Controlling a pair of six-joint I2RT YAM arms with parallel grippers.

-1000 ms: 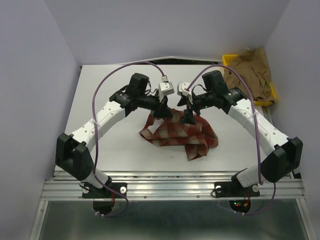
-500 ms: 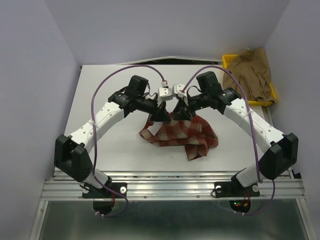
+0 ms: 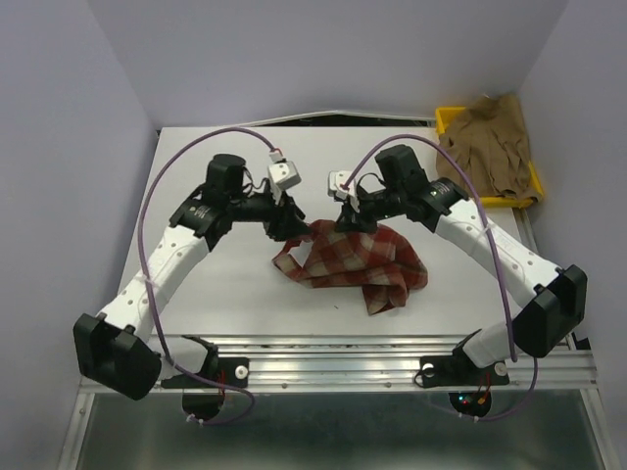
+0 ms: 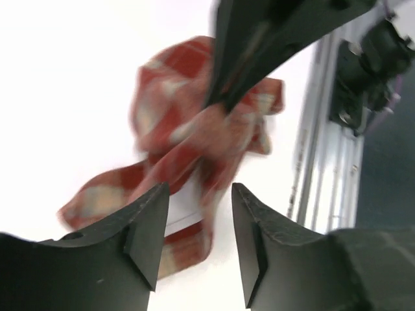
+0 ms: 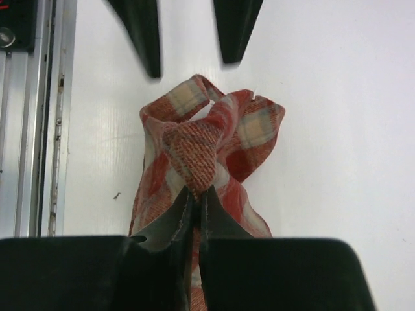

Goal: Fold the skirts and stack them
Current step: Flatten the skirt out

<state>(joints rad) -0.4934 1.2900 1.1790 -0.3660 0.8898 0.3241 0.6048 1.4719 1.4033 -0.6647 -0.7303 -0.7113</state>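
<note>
The left gripper [image 3: 291, 221] has released and backed off left of the plaid skirt [image 3: 358, 262] heaped on the table [image 3: 220, 294], jaws half apart, empty. The right gripper [image 3: 348, 219] pinches its raised fold; a one-handed pull risks further bunching.

The first skirt [image 3: 358, 262] lies on my table [image 3: 225, 294]. Left gripper [image 3: 294, 223] sits just left of it, right gripper [image 3: 348, 223] at its back edge. Behind-right of it, the tray [image 3: 450, 117] holds the second skirt [image 3: 490, 142].

One plaid skirt [image 3: 358, 262], one tan skirt [image 3: 490, 137], one yellow tray [image 3: 448, 117], and two hands: left hand [image 3: 294, 224], right hand [image 3: 349, 222].
</note>
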